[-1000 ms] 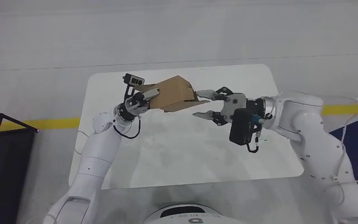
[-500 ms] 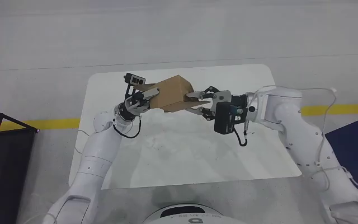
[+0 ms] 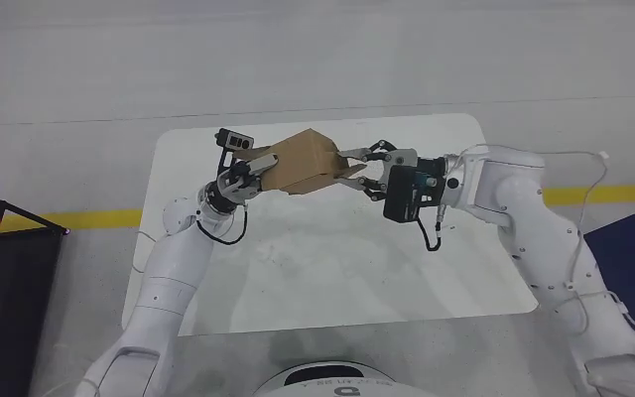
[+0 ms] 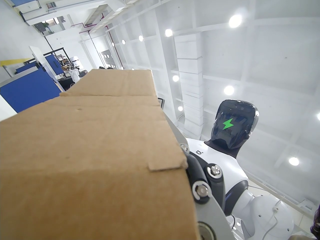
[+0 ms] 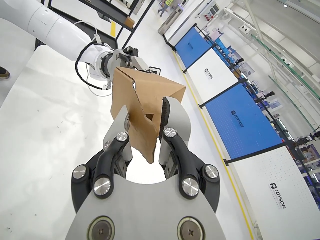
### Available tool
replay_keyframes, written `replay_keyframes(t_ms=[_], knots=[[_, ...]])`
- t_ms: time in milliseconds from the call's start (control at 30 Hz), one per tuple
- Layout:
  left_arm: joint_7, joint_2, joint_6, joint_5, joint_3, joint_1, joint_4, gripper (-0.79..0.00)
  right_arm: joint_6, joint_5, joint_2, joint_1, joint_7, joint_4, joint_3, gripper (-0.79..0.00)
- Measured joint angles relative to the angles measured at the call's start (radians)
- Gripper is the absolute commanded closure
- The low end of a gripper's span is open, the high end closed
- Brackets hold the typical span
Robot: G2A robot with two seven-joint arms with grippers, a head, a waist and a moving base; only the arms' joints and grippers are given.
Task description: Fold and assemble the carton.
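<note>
The brown cardboard carton [image 3: 303, 164] hangs in the air over the far middle of the white table [image 3: 327, 278], partly opened into a box shape. My left gripper [image 3: 258, 169] is shut on its left end; in the left wrist view one finger [image 4: 202, 191] presses against the carton's wall [image 4: 95, 151]. My right gripper [image 3: 349, 172] meets the carton from the right. In the right wrist view its fingers [image 5: 120, 126] close around a loose end flap [image 5: 142, 126], one on each side, touching it.
The table top under and in front of the carton is bare white. A black rack [image 3: 20, 258] stands off the table's left side, and a yellow floor line [image 3: 79, 218] runs behind it. Blue and white partition panels [image 5: 225, 96] stand far off.
My right gripper has moved left to the carton and narrowed its fingers around the end flap. The carton has tilted and lifted slightly at its right end. The left gripper kept its hold.
</note>
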Motion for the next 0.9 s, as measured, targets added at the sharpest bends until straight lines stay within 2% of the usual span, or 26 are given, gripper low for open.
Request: replay_keyframes(t_ms=[367, 733, 900], knots=[[-0.004, 0.001, 0.004, -0.001, -0.008, -0.002, -0.001, 0.000, -0.012, 0.008, 0.002, -0.029, 0.015, -0.011, 0.006, -0.305], [0.000, -0.001, 0.000, -0.001, -0.004, 0.002, -0.007, 0.000, -0.021, 0.011, -0.009, 0.009, -0.001, 0.002, -0.042, -0.299], [0.003, -0.002, -0.003, -0.003, -0.006, 0.008, -0.013, 0.000, -0.025, 0.022, -0.017, 0.030, -0.007, 0.029, -0.074, -0.271]])
